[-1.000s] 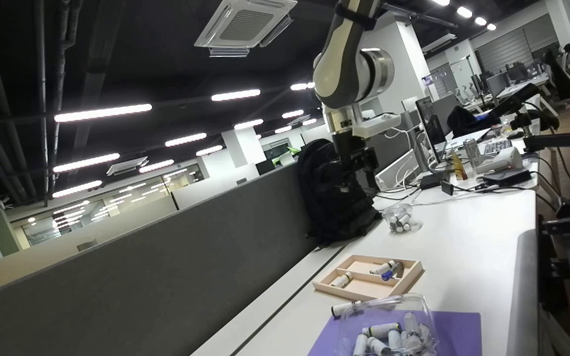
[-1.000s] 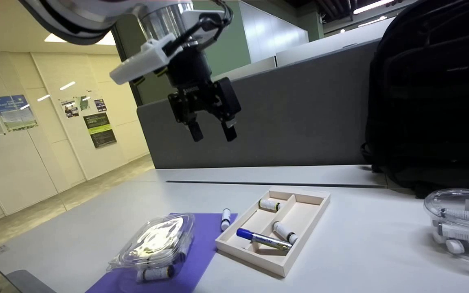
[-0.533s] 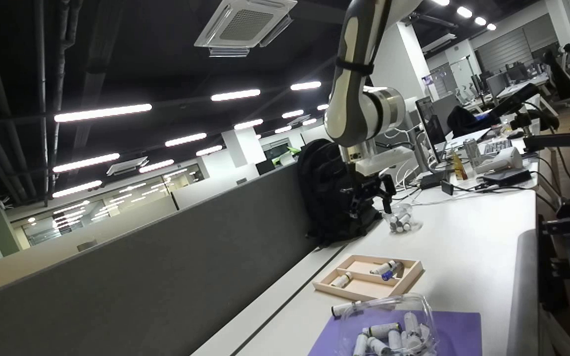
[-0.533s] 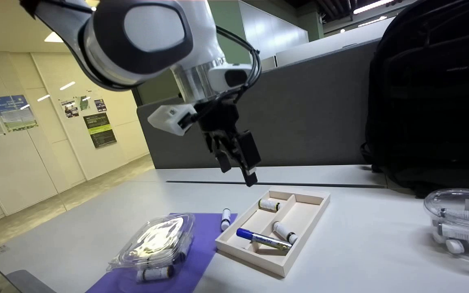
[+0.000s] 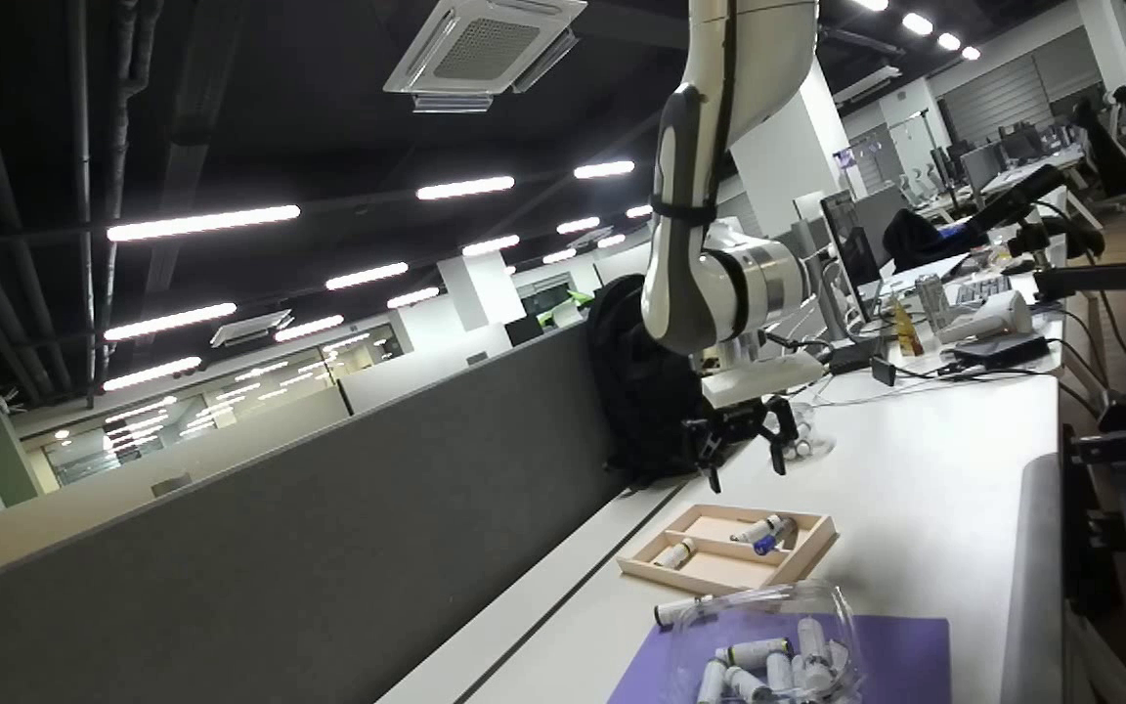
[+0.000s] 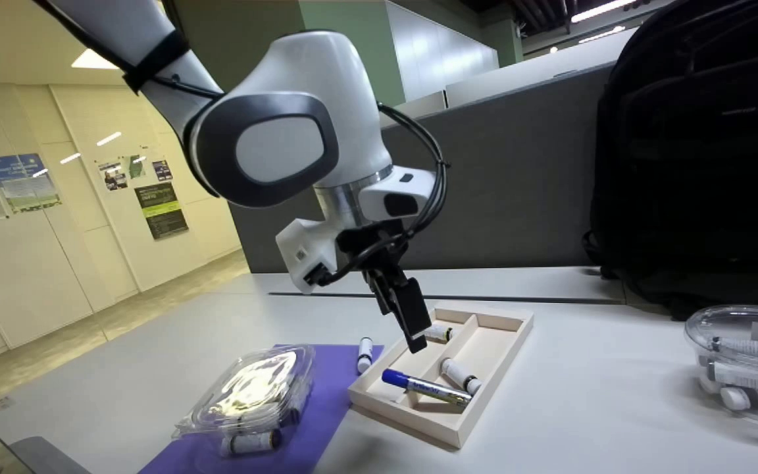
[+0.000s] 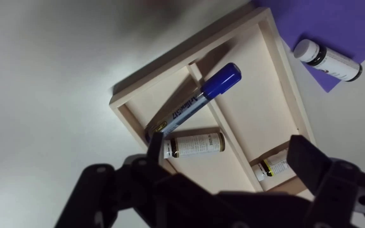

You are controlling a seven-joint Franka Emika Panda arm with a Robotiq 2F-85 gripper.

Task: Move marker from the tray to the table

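Observation:
The blue-capped marker (image 7: 191, 106) lies slanted across the divider of the tan wooden tray (image 7: 252, 85), its cap end raised over one compartment and its tail in the other. It also shows in both exterior views (image 5: 768, 542) (image 6: 426, 387). The tray (image 6: 405, 420) stands on the white table (image 6: 576, 408). My gripper (image 7: 226, 144) is open and empty above the tray, tilted. In the wrist view one finger covers the marker's tail end and the other partly covers a small bottle. The gripper (image 5: 748, 477) also shows above the tray in an exterior view.
Two small white-labelled bottles (image 7: 198, 145) (image 7: 277, 164) lie in the tray. Another bottle (image 7: 334, 63) lies at the purple mat's edge (image 6: 336, 395). A clear container (image 6: 254, 388) stands on the mat. A clear tub (image 6: 747, 368), a black backpack (image 6: 701, 151) and a grey partition (image 6: 517, 204) are nearby.
My gripper has come down from high up and over toward the tray, tilting on the way. The marker, bottles and tray have not moved.

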